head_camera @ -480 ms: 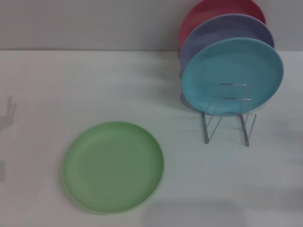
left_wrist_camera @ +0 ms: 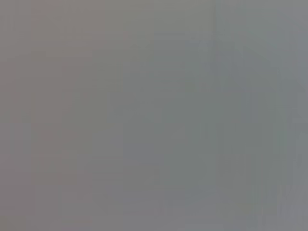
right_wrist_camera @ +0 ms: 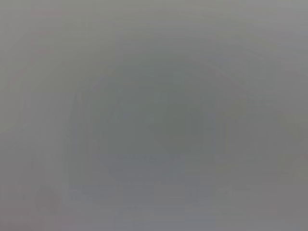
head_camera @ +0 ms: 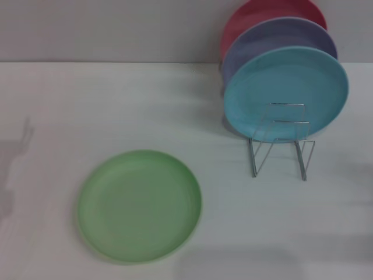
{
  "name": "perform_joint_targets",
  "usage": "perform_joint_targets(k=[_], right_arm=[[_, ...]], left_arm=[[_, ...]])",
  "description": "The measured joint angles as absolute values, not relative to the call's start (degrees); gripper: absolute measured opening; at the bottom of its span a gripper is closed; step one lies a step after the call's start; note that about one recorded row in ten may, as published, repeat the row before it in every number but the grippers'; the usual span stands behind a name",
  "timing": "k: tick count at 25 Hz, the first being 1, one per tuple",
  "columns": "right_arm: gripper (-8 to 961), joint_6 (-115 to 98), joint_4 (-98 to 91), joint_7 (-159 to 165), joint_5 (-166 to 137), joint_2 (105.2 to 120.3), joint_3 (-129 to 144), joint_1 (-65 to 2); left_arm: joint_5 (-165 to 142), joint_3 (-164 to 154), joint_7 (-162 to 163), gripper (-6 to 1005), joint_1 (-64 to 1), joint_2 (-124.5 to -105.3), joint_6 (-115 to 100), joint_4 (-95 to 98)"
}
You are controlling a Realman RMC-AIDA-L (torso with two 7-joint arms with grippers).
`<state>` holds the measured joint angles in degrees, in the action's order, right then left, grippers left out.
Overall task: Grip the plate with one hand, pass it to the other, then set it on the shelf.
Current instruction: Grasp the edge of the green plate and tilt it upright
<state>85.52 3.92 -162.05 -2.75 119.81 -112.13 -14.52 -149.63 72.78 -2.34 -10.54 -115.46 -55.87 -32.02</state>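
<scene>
The light-green plate point(head_camera: 140, 205) lies flat on the white table at the front left of the head view. The silver wire shelf point(head_camera: 281, 143) stands at the right, its front loop dividers bare. Neither gripper shows in any view. A faint arm shadow lies on the table at the far left edge. Both wrist views show only plain grey, with nothing recognisable.
A turquoise plate point(head_camera: 285, 93), a lavender plate point(head_camera: 274, 35) and a red plate point(head_camera: 262, 14) stand upright in the back of the shelf, one behind the other. The white table point(head_camera: 116, 105) meets a grey wall behind.
The faint shadow at the table's far left edge has shifted a little to the right. The plates and shelf have not moved.
</scene>
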Motion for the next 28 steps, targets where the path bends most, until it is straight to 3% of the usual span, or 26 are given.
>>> perform_joint_targets(k=[4,9,11,16,28], right_arm=[[824,85.03,4.14,-158.75,-3.56,119.48,-111.23,-14.5],[824,84.82,4.11,-157.62,-3.51,119.51,-111.34,-14.99],[824,84.78,4.01,-158.07,-3.27,119.57,-111.58,-15.04],[821,84.73,3.91,-158.56,-2.63,119.73,-112.34,-14.65],[817,80.38,3.78,-157.94,-2.83,119.51,-112.03,-15.52]], left_arm=[[-154.15,74.77,-8.21,814,-1.78,-112.94,-31.1,-58.19],[-156.1,79.02,-8.04,813,4.37,-113.57,4.21,-85.57],[-156.12,80.75,-8.39,813,4.89,-114.22,17.36,-93.26],[-156.16,85.5,-10.4,814,3.76,-117.94,42.6,-102.76],[-155.47,81.41,-10.1,799,-1.71,-118.32,58.44,-99.4]])
